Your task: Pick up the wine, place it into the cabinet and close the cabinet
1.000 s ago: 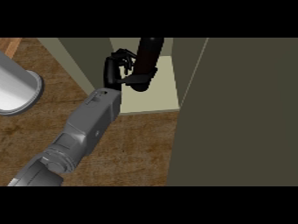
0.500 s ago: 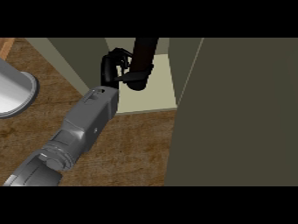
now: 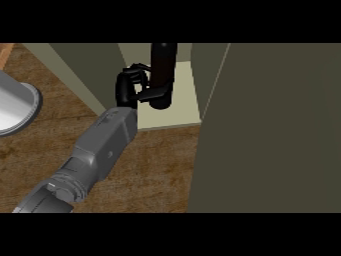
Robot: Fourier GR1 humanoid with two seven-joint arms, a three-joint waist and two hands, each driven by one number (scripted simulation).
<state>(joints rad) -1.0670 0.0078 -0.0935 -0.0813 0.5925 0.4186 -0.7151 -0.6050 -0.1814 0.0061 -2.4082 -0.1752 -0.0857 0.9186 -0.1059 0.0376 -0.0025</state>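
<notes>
Black fingers of the left hand (image 3: 132,87) are curling round the wine bottle (image 3: 162,75), which is standing upright just right of the palm, over the pale cabinet (image 3: 177,112) floor. I am judging it not yet released. Its neck is cut off above; the door (image 3: 284,130) is blocking everything rightward, and no right hand is showing.

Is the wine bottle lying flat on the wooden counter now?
No, the wine bottle is held by the robot hand over the pale cabinet floor, not on the wooden counter.
</notes>
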